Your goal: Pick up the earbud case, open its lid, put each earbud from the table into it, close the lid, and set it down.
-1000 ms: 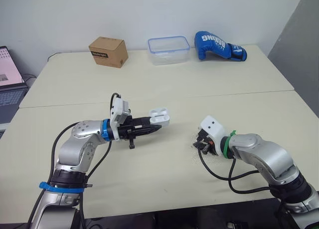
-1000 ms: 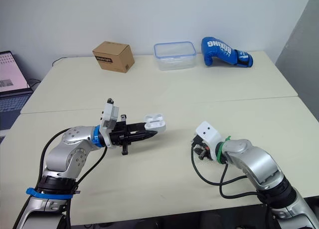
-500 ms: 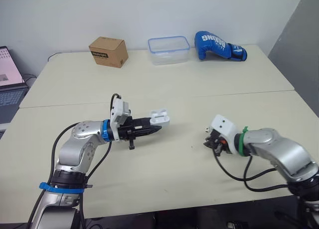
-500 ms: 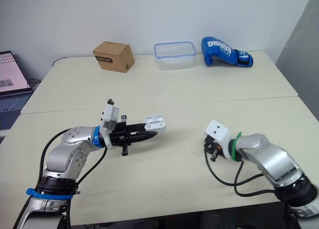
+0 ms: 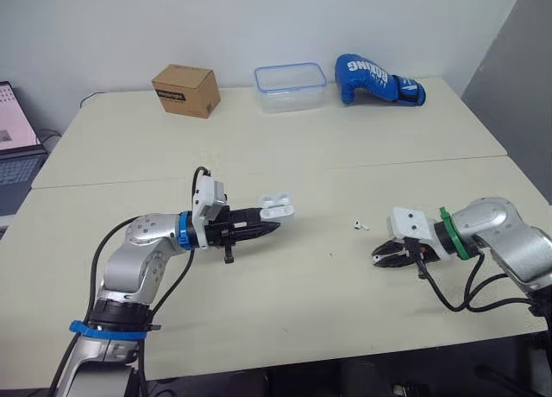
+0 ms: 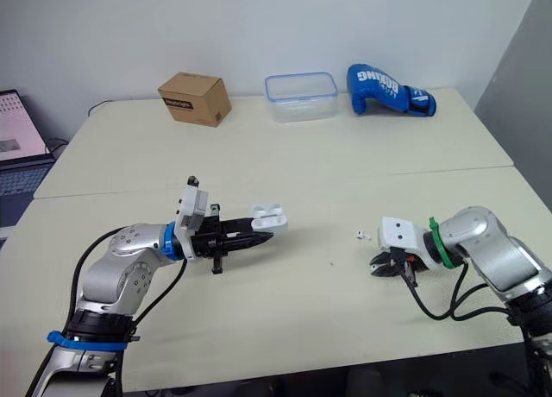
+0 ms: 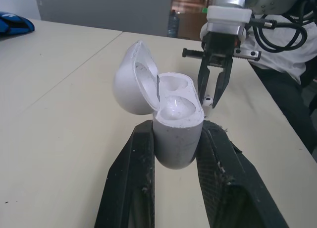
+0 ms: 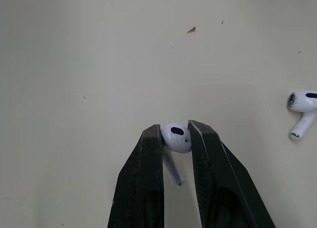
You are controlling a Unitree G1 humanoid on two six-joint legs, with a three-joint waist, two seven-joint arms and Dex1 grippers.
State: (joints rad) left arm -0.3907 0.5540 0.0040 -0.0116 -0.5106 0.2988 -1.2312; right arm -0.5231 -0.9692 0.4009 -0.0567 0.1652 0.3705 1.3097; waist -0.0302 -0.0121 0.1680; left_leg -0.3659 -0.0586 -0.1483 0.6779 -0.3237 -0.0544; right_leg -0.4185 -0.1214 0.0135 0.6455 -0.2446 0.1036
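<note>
"So, how many pieces?"

"One earbud case (image 7: 173, 124), two earbuds. The left jaws clamp the case's base over the counter (image 5: 285, 155): glossy white, lid flipped open, both wells empty. Right of it a loose earbud (image 5: 360, 225) lies on the counter. Farther right, the right jaws pinch the other earbud (image 8: 177, 137), nearly closed."
</note>
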